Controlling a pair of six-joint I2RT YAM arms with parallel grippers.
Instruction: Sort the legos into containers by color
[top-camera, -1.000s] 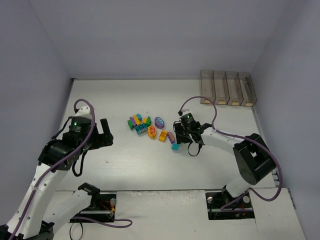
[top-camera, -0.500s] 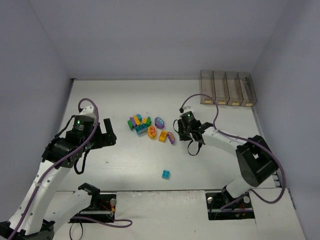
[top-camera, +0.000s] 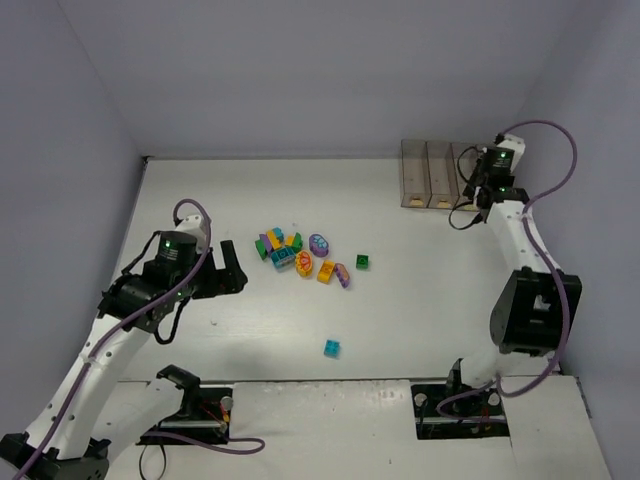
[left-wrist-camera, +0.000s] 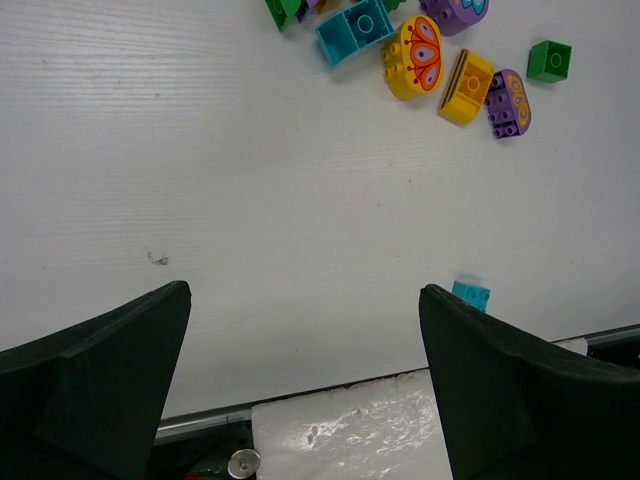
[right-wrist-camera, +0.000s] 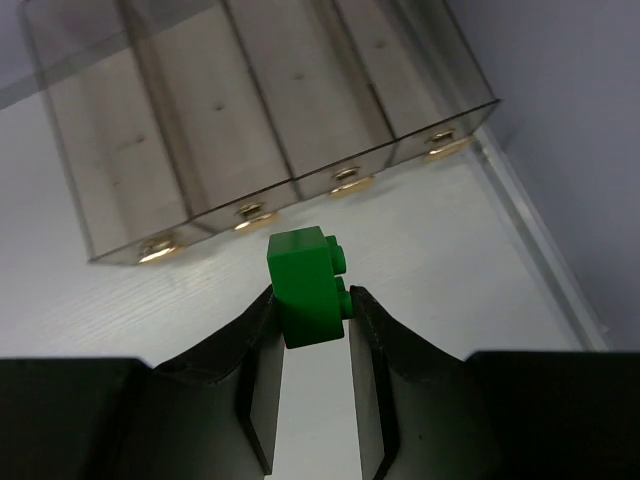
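Overhead and wrist views of a white worktop (top-camera: 430, 300). The right pincer (right-wrist-camera: 310, 303) was pinching a small green brick (right-wrist-camera: 306, 280) between its two fingers (right-wrist-camera: 258, 370). It held the brick near the front ends of the containers (right-wrist-camera: 200, 130), a row of four joined smoky clear bins at about one o'clock on the worktop. The brick seemed to hang just short of the bins rather than over one, though the angle made that hard to judge. The left pincer (left-wrist-camera: 305, 385) was spread wide above the worktop. The other legos (top-camera: 298, 255) lay clustered near the centre. A lone green brick (top-camera: 362, 262) sat at three o'clock from the cluster, and a teal brick (top-camera: 331, 348) lay well apart at five o'clock.
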